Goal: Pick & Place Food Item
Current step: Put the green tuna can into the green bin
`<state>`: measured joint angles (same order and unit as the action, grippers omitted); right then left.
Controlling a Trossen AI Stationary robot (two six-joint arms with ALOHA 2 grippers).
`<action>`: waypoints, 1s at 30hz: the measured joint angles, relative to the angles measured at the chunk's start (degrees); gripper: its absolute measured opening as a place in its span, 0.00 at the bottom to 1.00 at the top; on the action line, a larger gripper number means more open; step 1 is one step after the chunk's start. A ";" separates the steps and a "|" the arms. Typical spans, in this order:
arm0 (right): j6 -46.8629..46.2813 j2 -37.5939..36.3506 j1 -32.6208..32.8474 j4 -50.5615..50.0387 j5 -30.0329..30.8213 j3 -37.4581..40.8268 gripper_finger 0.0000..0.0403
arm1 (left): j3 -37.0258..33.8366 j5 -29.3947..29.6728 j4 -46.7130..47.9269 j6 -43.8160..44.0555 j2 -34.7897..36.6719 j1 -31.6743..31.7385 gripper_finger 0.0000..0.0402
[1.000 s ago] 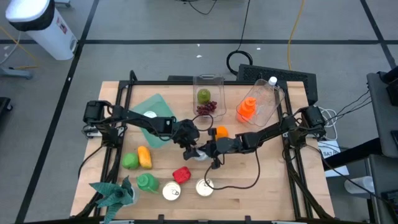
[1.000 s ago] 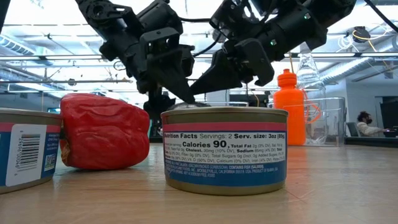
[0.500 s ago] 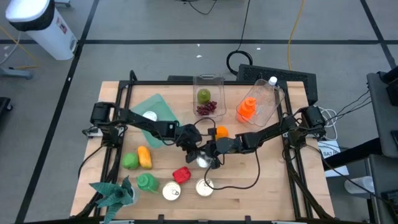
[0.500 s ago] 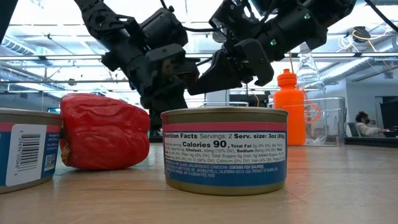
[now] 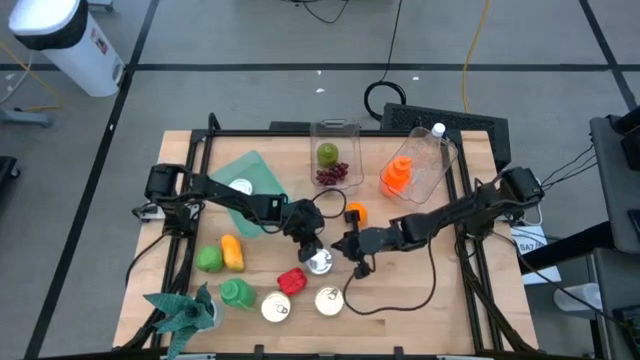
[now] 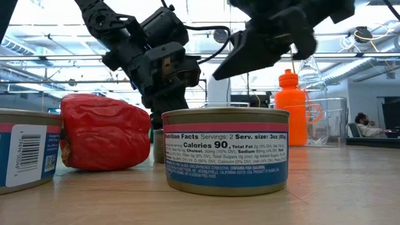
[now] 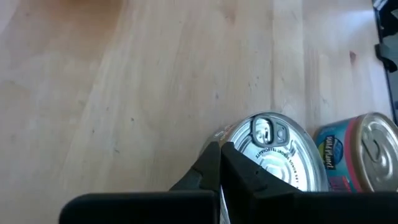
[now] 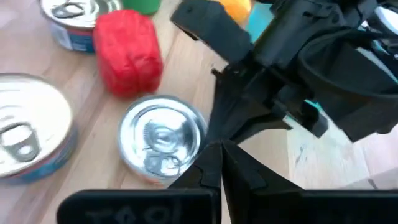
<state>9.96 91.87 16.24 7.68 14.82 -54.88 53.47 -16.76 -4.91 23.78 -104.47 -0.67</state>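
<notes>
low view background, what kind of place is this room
Most likely a robotics lab or open workshop. Behind the wooden table the low view shows an industrial ceiling with exposed beams, and a person seated at a desk far off. From above, a grey floor marked with tape lines surrounds the rig.

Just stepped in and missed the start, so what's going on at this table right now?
Two robot arms meet at mid-table over a silver can. The left gripper is right at the can with its jaws shut; whether it truly grips the can is hard to tell. The right gripper, also shut and holding nothing, sits just beside the can. A red pepper, two more cans and other play food lie nearby on the table.
</notes>
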 joint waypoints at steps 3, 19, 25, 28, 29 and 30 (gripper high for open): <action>0.01 -0.03 0.44 0.55 -0.05 -0.02 0.00 | -0.02 1.91 -0.98 -0.81 0.00 0.07 0.01; -14.56 0.21 -5.65 4.96 -5.75 5.60 0.12 | 0.12 6.28 -0.01 -4.32 7.93 -1.28 0.00; -11.08 0.21 -5.62 6.93 -11.37 5.67 0.24 | 0.11 4.07 4.88 -3.63 7.86 -1.58 0.00; -9.02 0.21 -4.33 6.91 -10.46 5.67 0.25 | 0.11 5.18 7.40 -3.65 7.82 -2.05 0.00; -9.09 0.21 -4.19 6.92 -9.22 5.67 0.25 | 0.11 5.25 7.52 -3.80 7.82 -2.08 0.01; -9.18 0.21 -4.31 6.86 -8.14 5.67 0.24 | 0.11 5.25 7.50 -3.93 7.82 -2.10 0.01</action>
<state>0.78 92.07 11.94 14.54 6.68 -49.21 53.58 -11.51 2.59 19.86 -96.64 -2.76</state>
